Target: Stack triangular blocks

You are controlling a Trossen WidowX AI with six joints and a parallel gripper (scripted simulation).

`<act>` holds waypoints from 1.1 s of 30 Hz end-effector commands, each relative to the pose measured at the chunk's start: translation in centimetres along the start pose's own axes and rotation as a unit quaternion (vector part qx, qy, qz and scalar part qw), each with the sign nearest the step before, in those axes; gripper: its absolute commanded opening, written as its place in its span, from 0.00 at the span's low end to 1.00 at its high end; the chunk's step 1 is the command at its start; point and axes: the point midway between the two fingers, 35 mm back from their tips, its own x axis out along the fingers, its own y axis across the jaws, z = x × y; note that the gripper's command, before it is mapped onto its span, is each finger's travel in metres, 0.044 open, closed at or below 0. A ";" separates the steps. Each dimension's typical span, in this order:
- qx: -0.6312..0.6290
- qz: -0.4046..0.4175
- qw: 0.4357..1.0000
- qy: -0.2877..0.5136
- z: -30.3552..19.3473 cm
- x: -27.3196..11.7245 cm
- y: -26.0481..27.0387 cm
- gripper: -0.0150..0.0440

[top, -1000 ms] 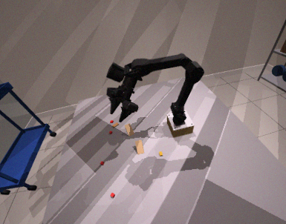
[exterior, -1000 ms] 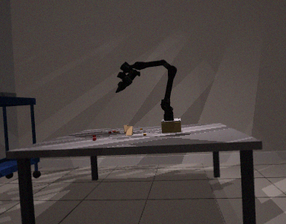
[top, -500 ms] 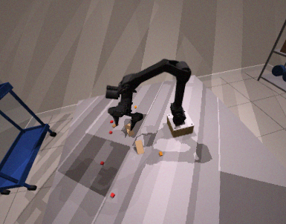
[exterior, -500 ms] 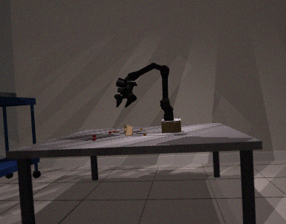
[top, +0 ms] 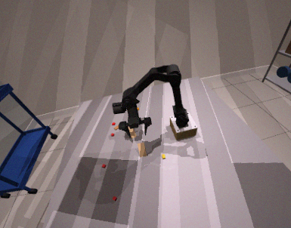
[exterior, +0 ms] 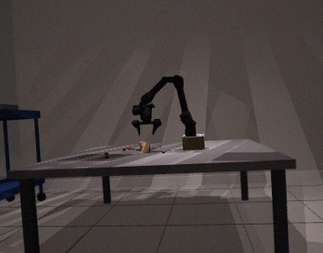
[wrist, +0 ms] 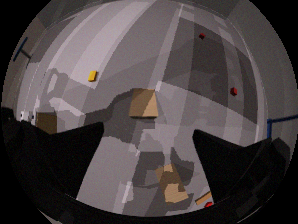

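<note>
One tan triangular block (top: pixel 142 149) (wrist: pixel 144 104) stands on the table, showing a darker face and a lighter one in the wrist view. The other tan block (top: pixel 132 133) (wrist: pixel 172 184) lies apart from it, low in the wrist view, with patchy shadow over it; in the top view the hand partly covers it. In the exterior view the blocks overlap, so I cannot separate them. My gripper (top: pixel 138 134) (exterior: pixel 146 134) (wrist: pixel 149 131) is open and empty, pointing down above the table over the area of the blocks, touching neither.
A thin tan piece (top: pixel 116 127) (wrist: pixel 203 197) lies beside the second block. A yellow piece (top: pixel 163 156) (exterior: pixel 163 152) (wrist: pixel 92 76) and an orange one (top: pixel 137 109) lie nearby. Several small red pieces, such as a red cube (top: pixel 103 166), are scattered around. The arm's base box (top: pixel 184 133) (exterior: pixel 193 142) stands to the right.
</note>
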 end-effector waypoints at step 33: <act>-0.028 0.017 0.999 0.001 -0.6 5.0 0.3 1.00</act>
